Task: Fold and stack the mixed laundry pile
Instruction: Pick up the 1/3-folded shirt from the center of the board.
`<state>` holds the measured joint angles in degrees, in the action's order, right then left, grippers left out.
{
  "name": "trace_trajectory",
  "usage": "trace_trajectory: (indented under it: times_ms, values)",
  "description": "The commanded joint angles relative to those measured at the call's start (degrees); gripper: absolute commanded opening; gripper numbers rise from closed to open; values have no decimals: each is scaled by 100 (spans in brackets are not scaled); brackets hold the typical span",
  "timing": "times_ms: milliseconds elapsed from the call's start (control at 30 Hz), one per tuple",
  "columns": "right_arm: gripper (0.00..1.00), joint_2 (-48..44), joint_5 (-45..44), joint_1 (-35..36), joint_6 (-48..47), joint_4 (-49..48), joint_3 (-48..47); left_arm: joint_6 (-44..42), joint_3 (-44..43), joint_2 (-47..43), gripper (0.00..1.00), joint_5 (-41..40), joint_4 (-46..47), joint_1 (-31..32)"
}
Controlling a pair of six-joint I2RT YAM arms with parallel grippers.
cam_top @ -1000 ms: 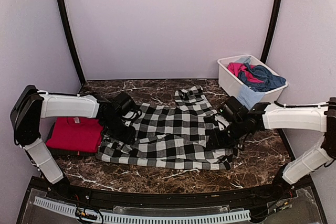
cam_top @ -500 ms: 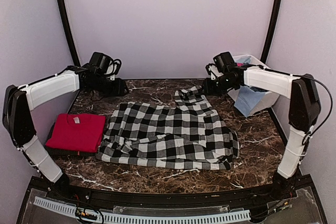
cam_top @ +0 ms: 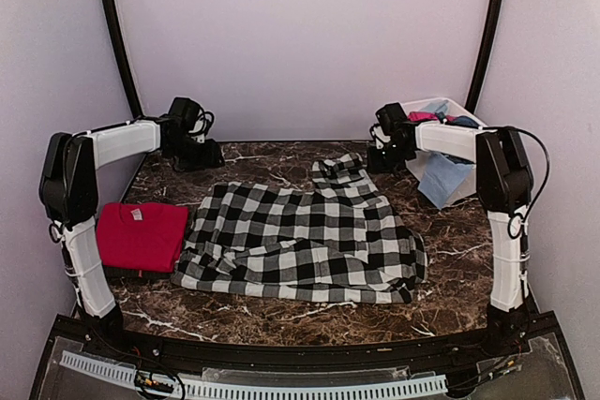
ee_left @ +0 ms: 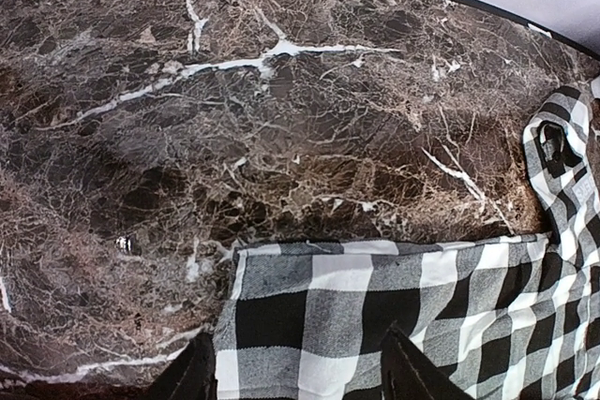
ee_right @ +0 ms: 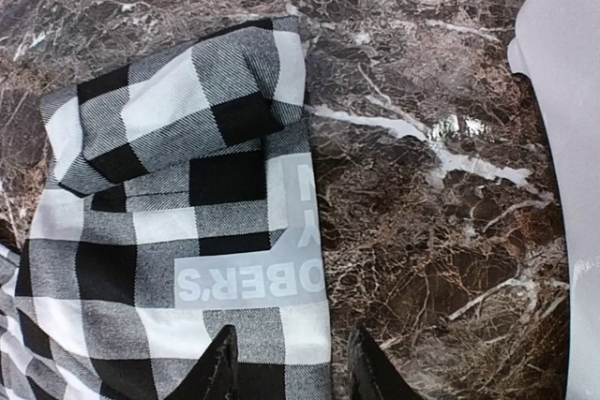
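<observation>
The black-and-white checked garment [cam_top: 300,241] lies spread flat across the middle of the marble table. A folded red tee [cam_top: 141,234] rests at the left edge. My left gripper [cam_top: 208,152] hovers open near the garment's back left corner; in the left wrist view the checked cloth [ee_left: 375,316] lies below the left gripper [ee_left: 300,377], which holds nothing. My right gripper [cam_top: 375,161] hovers open by the garment's back right part. In the right wrist view the right gripper [ee_right: 292,372] straddles the cloth's edge with white lettering [ee_right: 248,283], not gripping it.
A white tub [ee_right: 574,91] stands at the back right with pink and blue pieces [cam_top: 436,117] in it. A light blue piece [cam_top: 439,178] hangs over its front. Purple walls close in the back and both sides.
A second ago both grippers were low at the checked garment's left and right sides. They have let go and moved to the back of the table. The garment lies as it did before.
</observation>
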<state>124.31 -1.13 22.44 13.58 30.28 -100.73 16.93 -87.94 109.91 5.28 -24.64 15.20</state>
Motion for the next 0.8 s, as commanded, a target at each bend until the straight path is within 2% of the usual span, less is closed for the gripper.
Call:
trace_trajectory:
  times_ms: [0, 400, 633, 700, 767]
  values:
    - [37, 328, -293, 51, -242, 45, -270, -114, -418, 161, 59, -70, -240, -41]
    - [37, 1001, -466, 32, -416, 227, -696, -293, -827, 542, 59, -232, -451, -70]
    - [34, 1274, -151, 33, -472, 294, -781, -375, -1226, 947, 61, -358, -697, -156]
    - [26, 1340, 34, 31, -505, 326, -831, -388, -1330, 1082, 62, -381, -796, -215]
    - [9, 1391, 160, 33, -510, 423, -928, -387, -1405, 1187, 61, -386, -897, -269]
